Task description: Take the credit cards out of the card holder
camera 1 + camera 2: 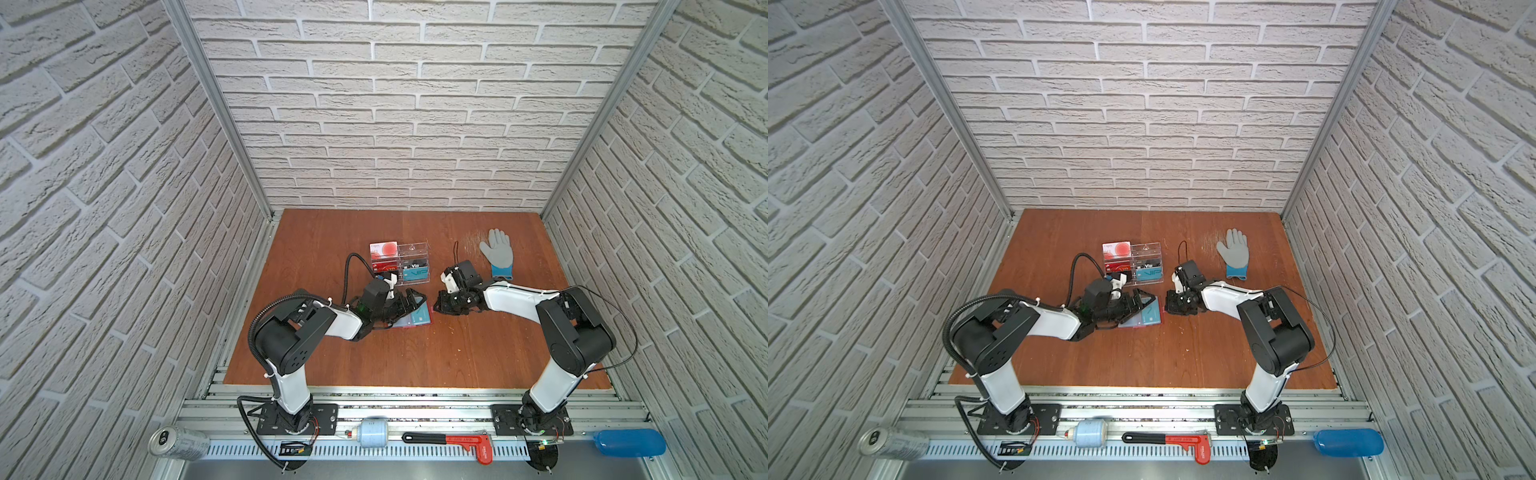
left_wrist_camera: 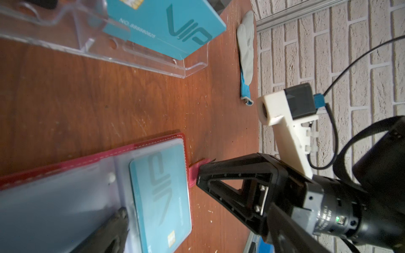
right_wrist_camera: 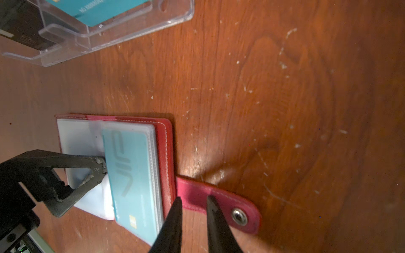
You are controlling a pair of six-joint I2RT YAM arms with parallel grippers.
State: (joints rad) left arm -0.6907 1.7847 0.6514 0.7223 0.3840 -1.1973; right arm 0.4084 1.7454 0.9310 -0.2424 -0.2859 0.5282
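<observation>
Two grippers almost tip to tip in both top views: left gripper above the open card holder, right gripper just past its red edge. Much bare table behind both wrists; clear stand near, on the far side. In the left wrist view, spread wide, one finger pressing the pale sleeve beside the teal credit card, probably to pin the holder flat. In the right wrist view, jaws narrow yet apart, tips straddling the snap tab, nothing clamped; perhaps to hold that end down.
</observation>
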